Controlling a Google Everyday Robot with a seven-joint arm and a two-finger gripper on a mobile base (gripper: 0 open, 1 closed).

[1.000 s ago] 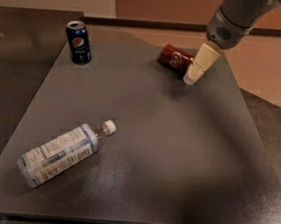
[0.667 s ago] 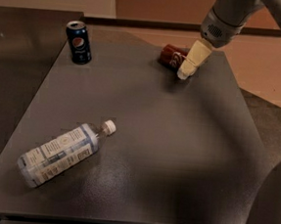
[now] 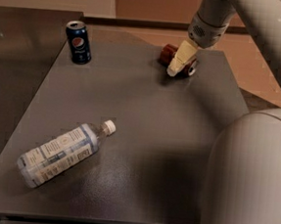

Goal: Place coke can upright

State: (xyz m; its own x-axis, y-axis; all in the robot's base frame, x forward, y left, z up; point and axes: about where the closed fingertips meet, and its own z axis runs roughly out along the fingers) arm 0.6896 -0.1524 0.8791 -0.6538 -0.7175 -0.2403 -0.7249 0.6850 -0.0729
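The coke can (image 3: pixel 166 54) lies on its side at the far right of the dark grey table (image 3: pixel 144 129). It is red, and its silver end (image 3: pixel 191 69) points right. My gripper (image 3: pixel 180 61) reaches down from the upper right and sits right over the middle of the can, hiding that part. Only the can's red left end and its silver right end show on either side of the gripper.
A dark blue Pepsi can (image 3: pixel 79 42) stands upright at the far left of the table. A clear water bottle (image 3: pixel 61 151) with a white label lies on its side at the front left. A large grey arm segment (image 3: pixel 252 182) fills the lower right.
My gripper has moved left and down from beside the can's right end to over the can. The arm's body has come into the lower right. The can, bottle and Pepsi can have not moved.
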